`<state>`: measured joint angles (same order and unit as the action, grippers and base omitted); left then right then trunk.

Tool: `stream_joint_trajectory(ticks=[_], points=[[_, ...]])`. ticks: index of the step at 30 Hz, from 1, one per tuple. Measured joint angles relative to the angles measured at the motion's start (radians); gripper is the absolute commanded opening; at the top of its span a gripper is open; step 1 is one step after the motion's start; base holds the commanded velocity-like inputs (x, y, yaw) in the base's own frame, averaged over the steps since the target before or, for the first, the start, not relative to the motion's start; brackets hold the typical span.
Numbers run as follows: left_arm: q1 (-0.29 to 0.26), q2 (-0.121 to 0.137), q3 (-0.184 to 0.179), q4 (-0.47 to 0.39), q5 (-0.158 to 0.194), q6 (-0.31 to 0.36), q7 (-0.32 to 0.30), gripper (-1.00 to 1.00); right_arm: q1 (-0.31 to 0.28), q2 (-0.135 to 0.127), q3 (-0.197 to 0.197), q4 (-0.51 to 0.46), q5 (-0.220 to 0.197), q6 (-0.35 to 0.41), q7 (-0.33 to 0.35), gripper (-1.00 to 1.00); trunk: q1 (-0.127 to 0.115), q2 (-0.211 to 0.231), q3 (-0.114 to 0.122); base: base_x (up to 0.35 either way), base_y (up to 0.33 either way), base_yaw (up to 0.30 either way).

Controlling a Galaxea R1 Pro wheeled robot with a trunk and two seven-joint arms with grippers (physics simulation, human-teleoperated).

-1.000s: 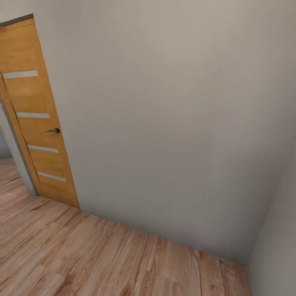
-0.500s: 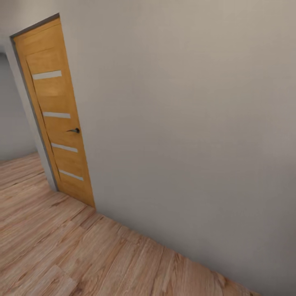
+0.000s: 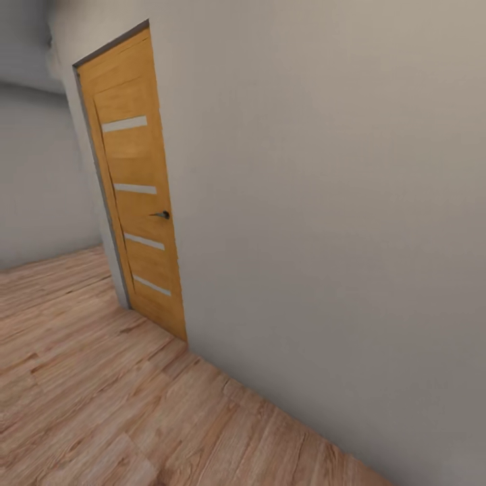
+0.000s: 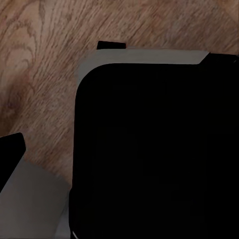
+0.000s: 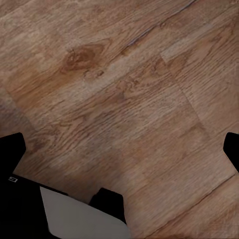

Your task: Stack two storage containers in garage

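Two storage containers were your job, and where they stood could not be told from this spot: you were in a passage facing a plain grey-white wall [image 3: 324, 202], with an orange door [image 3: 135, 202] set in it. The door was crossed by pale stripes and carried a small dark handle [image 3: 162, 214], and light wood-plank floor [image 3: 88, 378] ran underneath. That was neither the bare garage nor, by the look of it, the living room, so I judged you to be in transit with nothing in either arm. Your right gripper [image 5: 122, 149] hung over the planks with its fingers [image 5: 11, 149] spread wide apart and only wood grain between them. On the left arm a single one of the fingers [image 4: 10, 155] showed beside the robot's dark body [image 4: 154, 149], so I could not tell whether that pair was apart or together. As for the containers, I expected empty storage bins to be light and fairly stiff, but smooth-walled and apt to slip or twist in a one-sided pinch. You would probably have done best to take a wall at the rim near its middle, one finger inside and one outside. Better still, you could have taken opposite walls with both arms, so the bin stayed level for stacking.
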<state>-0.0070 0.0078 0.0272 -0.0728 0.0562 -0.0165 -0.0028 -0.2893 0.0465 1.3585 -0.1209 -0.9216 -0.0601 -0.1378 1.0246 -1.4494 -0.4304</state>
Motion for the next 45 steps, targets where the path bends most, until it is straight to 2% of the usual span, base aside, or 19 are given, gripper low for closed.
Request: stream_joint_trajectory(ticks=[8, 45], points=[[0.000, 0.000, 0.001, 0.000, -0.001, 0.000, 0.000, 1.00, 0.000, 0.000, 0.001, 0.000, 0.000, 0.003, 0.000, 1.00, 0.000, 0.000, 0.000, 0.090, 0.050, 0.107], [0.000, -0.002, 0.001, 0.000, -0.001, 0.000, 0.001, 1.00, 0.000, -0.002, 0.000, 0.000, 0.000, 0.000, 0.000, 1.00, 0.000, 0.000, 0.000, 0.001, 0.000, 0.277]])
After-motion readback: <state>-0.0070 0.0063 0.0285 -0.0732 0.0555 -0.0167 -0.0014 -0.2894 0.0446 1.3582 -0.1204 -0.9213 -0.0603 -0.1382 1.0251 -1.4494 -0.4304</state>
